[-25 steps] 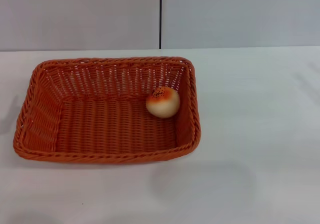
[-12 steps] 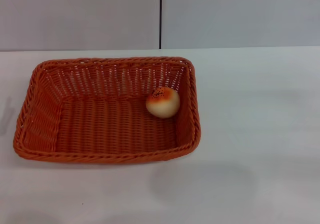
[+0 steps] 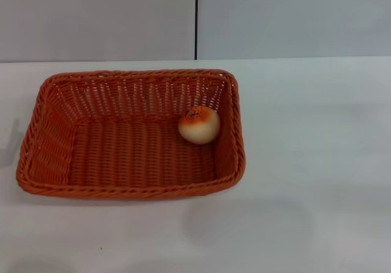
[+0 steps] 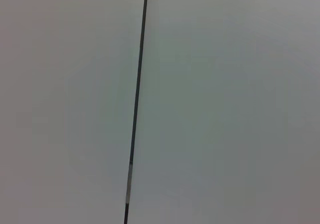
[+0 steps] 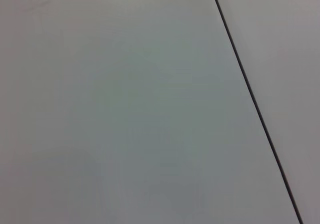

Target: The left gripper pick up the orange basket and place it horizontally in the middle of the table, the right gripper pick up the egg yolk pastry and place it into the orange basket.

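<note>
The orange basket [image 3: 49, 132] lies lengthwise across the white table [image 3: 305, 163], left of centre in the head view. Inside it, against the right-hand wall toward the back, rests the egg yolk pastry [image 3: 199, 125], cream-coloured with a browned, seeded top. Neither gripper shows in any view. Both wrist views hold only a plain grey wall with a thin dark seam.
A grey wall with a vertical dark seam [image 3: 196, 19] stands behind the table's far edge. White tabletop extends to the right of the basket and in front of it. A faint shadow lies on the table at the far left edge.
The basket and pastry have not moved. Only the faint shadow at the table's far left edge has shifted slightly.
</note>
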Tool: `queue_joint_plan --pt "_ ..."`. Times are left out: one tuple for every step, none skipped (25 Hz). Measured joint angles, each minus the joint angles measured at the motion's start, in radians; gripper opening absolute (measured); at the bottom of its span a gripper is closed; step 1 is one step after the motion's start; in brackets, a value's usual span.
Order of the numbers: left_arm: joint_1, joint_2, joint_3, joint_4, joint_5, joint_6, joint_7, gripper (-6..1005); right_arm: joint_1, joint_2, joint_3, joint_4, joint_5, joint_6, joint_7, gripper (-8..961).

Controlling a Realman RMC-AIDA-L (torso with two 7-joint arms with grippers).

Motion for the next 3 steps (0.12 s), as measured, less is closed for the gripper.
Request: queue_joint_plan --pt "-0.001 0.000 0.000 0.000 0.000 0.000 0.001 818 0.000 0.000 0.001 0.002 0.000 0.003 0.000 571" --pt "-0.001 0.000 0.000 0.000 0.000 0.001 0.001 818 -0.002 0.001 0.002 0.003 0.000 0.008 -0.001 571" --pt "-0.001 0.000 0.000 0.000 0.000 0.001 0.001 818 -0.002 0.001 0.002 0.003 0.000 0.008 -0.001 571"
